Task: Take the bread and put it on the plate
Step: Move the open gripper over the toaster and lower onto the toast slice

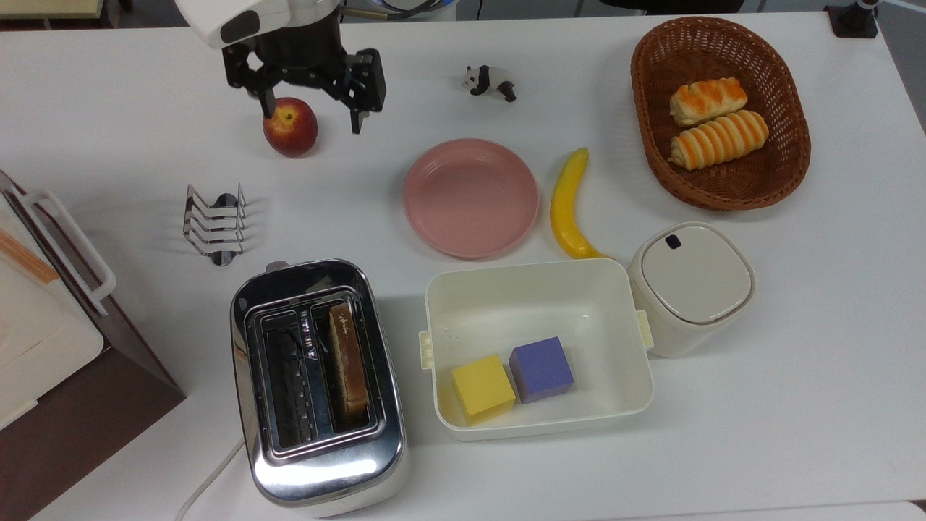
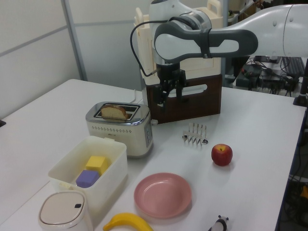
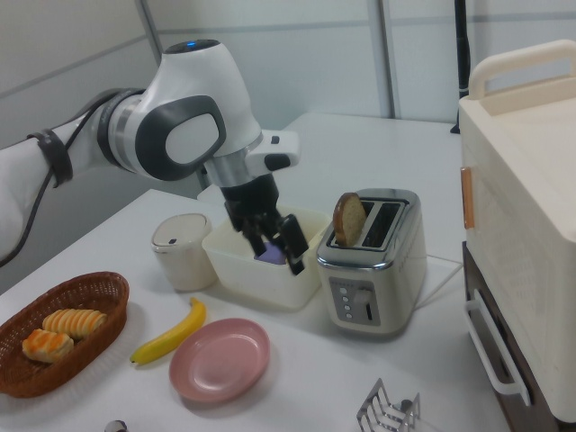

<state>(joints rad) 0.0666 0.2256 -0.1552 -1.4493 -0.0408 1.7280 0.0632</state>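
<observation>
The bread (image 1: 348, 362) stands upright in the right slot of the chrome toaster (image 1: 325, 474), its rounded top sticking out (image 2: 114, 112) (image 3: 349, 218). The pink plate (image 1: 470, 197) (image 2: 162, 195) (image 3: 220, 359) lies bare in the middle of the table, to the top view's upper right of the toaster. My gripper (image 1: 312, 120) (image 2: 169, 98) (image 3: 277, 257) hangs open in the air with nothing between its fingers. In the top view it is over the red apple (image 1: 291, 130), far from both bread and plate.
A metal toast rack (image 1: 215, 223) stands left of the plate; a banana (image 1: 568, 206) and a lidded canister (image 1: 691, 286) lie right. A white tub (image 1: 535, 273) holds two cubes. A wicker basket (image 1: 792, 145) holds rolls. A toy panda (image 1: 490, 79) and a large box (image 1: 43, 347) border the table.
</observation>
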